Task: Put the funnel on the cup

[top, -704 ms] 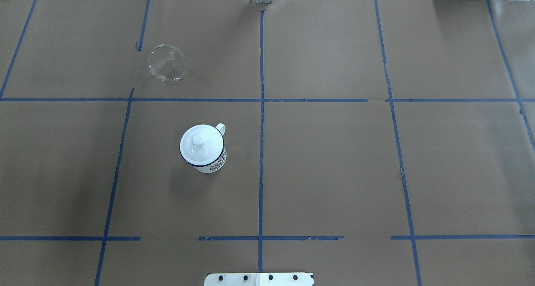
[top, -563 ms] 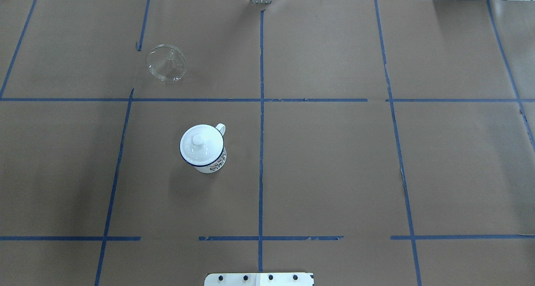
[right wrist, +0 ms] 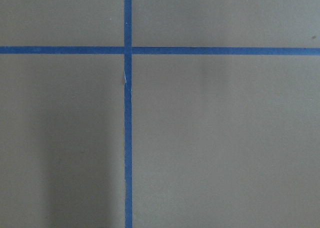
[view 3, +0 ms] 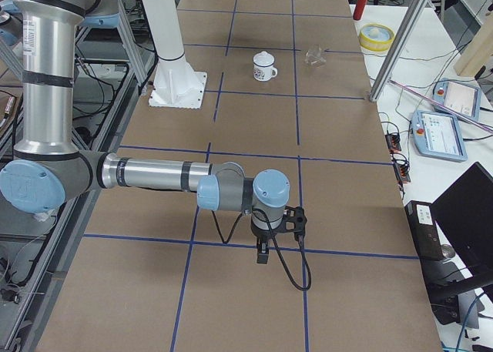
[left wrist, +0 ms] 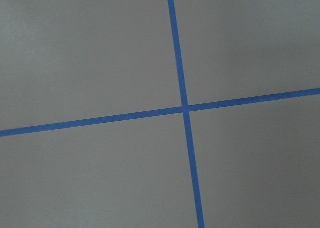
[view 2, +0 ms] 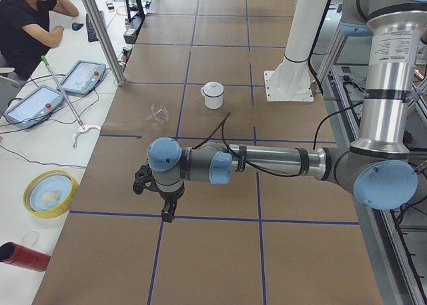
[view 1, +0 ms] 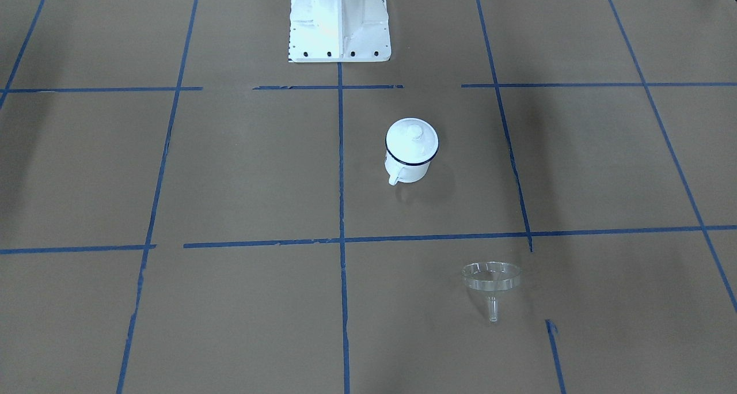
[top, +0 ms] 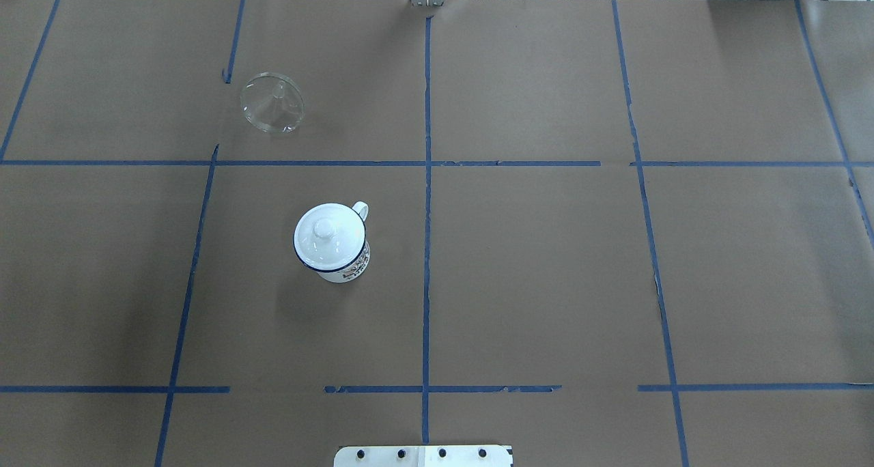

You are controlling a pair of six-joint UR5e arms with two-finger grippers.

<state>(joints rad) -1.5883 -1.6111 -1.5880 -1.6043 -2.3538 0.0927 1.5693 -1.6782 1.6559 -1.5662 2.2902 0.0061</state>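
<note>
The funnel (top: 272,103) lies tipped on the left half of the worktop (top: 546,282), spout pointing away from the robot, beyond the cup (top: 334,259), which has its lid (top: 328,238) on. The left arm (view 2: 267,161) looks nearer. Both arms' jaws are apart.

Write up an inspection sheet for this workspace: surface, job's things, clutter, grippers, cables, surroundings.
Surface: table covered in brown paper with a blue tape grid.
Job's things: funnel lies tilted on the paper, apart from the cup, which stands upright; funnel not yet on cup.
Clutter: white domed lid sits on the cup, covering its mouth.
Grippers: left gripper and right gripper hang over tape lines, far from both things; jaws are open.
Cables: right wrist cable loops below the wrist; left wrist cable arcs above the forearm.
Surroundings: seated operator, teach pendants, yellow dish.
</note>
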